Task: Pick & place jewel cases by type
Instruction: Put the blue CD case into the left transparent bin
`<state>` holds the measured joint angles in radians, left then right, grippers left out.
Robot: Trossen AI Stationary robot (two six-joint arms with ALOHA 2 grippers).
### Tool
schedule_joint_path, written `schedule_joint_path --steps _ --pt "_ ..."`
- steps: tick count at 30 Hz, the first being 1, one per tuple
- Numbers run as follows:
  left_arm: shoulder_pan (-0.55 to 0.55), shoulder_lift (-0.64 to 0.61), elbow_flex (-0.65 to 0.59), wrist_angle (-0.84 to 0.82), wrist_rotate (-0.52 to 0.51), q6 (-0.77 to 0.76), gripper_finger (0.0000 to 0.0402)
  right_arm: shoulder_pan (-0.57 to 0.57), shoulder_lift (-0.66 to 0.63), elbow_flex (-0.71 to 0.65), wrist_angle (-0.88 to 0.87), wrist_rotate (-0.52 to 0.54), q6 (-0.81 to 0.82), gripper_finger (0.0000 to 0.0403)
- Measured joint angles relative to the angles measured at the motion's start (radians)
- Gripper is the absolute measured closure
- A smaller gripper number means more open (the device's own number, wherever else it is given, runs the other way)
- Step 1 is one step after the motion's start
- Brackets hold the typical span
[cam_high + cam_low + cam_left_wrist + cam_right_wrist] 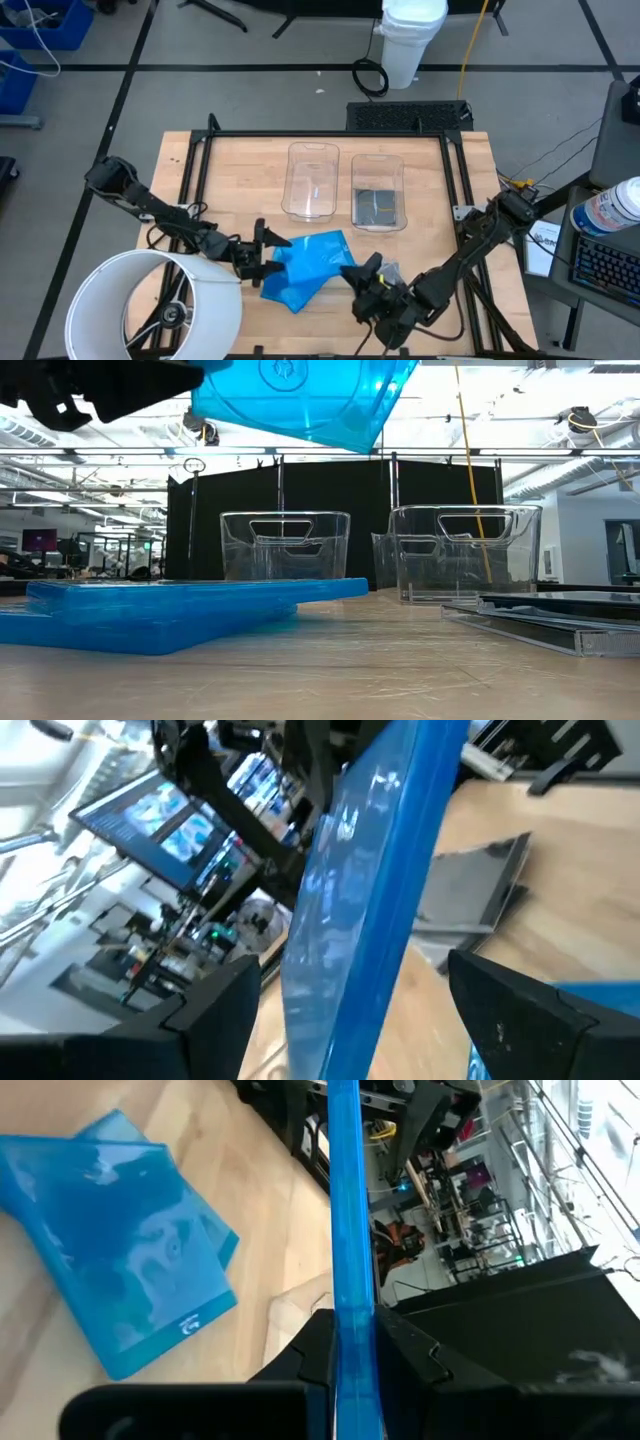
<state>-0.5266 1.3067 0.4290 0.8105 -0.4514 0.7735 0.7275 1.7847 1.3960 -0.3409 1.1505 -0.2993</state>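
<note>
Right gripper has its two fingers pressed together on the edge of a bright blue jewel case. It holds that case up off the table, nearer the front edge than the empty bin. In the low view the lifted case hangs tilted, high above the wood and in front of the empty bin.

Left gripper sits in front of the empty bin and a little to its left. Its fingers are spread wide with the lifted case standing edge-on in the gap between them. I cannot tell whether either finger touches it.

Right of the empty bin, just beside it, stands a second clear bin. One dark grey jewel case lies flat on its floor.

More blue jewel cases lie flat on the table in front of the empty bin. They overlap one another in a loose stack below the lifted one, and the right wrist view shows them fanned at slightly different angles.

Dark smoky jewel cases lie flat in front of and to the right of the empty bin, apart from the blue stack and close by the right gripper.
</note>
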Motion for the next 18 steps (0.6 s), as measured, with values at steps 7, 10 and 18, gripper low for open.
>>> schedule_joint_path --steps 7,10,18 --pt "0.0 0.0 0.0 -0.054 -0.04 -0.053 0.0115 -0.034 0.0 -0.015 0.033 -0.05 0.006 0.0367" --pt "0.0 0.0 0.0 -0.055 -0.047 -0.066 0.0168 -0.042 0.001 -0.05 0.104 -0.054 -0.039 0.0367" --pt "-0.001 0.0 0.0 -0.113 -0.05 -0.03 0.0332 -0.047 0.001 -0.126 0.245 -0.051 -0.144 0.0367"
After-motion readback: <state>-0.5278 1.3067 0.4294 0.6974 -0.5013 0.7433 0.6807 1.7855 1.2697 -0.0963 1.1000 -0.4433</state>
